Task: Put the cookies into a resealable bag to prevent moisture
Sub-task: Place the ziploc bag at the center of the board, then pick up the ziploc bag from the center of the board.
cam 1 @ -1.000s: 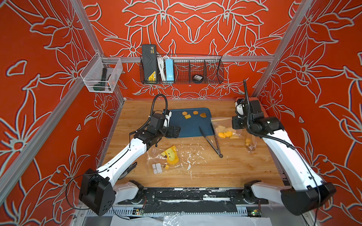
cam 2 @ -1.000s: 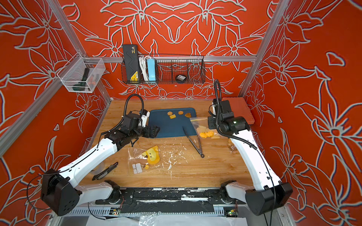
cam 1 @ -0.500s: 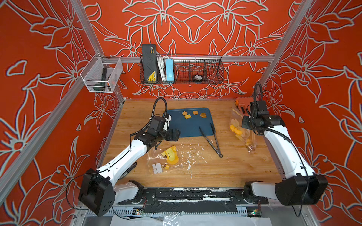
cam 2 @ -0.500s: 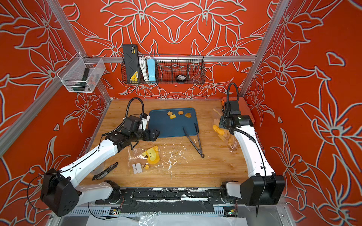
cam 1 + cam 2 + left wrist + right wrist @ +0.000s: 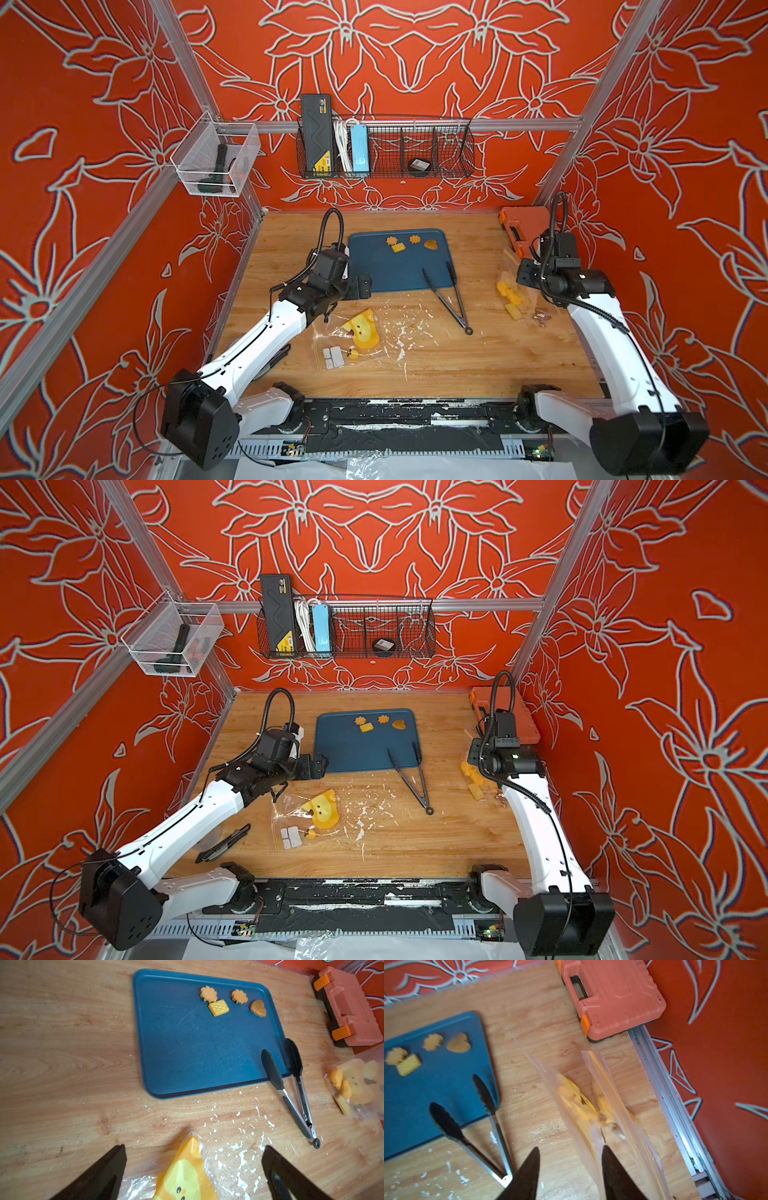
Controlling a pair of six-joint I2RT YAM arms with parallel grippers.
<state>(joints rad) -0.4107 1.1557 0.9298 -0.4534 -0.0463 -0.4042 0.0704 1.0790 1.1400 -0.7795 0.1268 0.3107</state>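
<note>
The right fingers point(image 5: 527, 1174) stand partly open with a clear gap between them and grip nothing. The resealable bag point(image 5: 591, 1105) lies on the table point(image 5: 62, 1064) just ahead of them. Its near end of crinkled plastic reaches up to the gap, close against one fingertip, but the blur hides whether it touches. Some of the cookies point(image 5: 337, 1078) show yellow and orange through its plastic. Four more lie farther off on a blue tray point(image 5: 187, 1053), well ahead of the left fingers point(image 5: 99, 1176): two flowers, a ridged rectangle touching one of the flowers, and a heart. The left fingers are spread as wide as they go and are empty. They hover over a second bag point(image 5: 187, 1174) printed with a yellow figure, which lies flat between and just ahead of their tips. Black-tipped tongs point(image 5: 291, 1084) rest with their tips on the tray's corner and their ring end on the table, between the two pairs of fingers. Beyond the resealable bag, away from the right fingers, an orange case point(image 5: 612, 995) sits in the table's corner.
</note>
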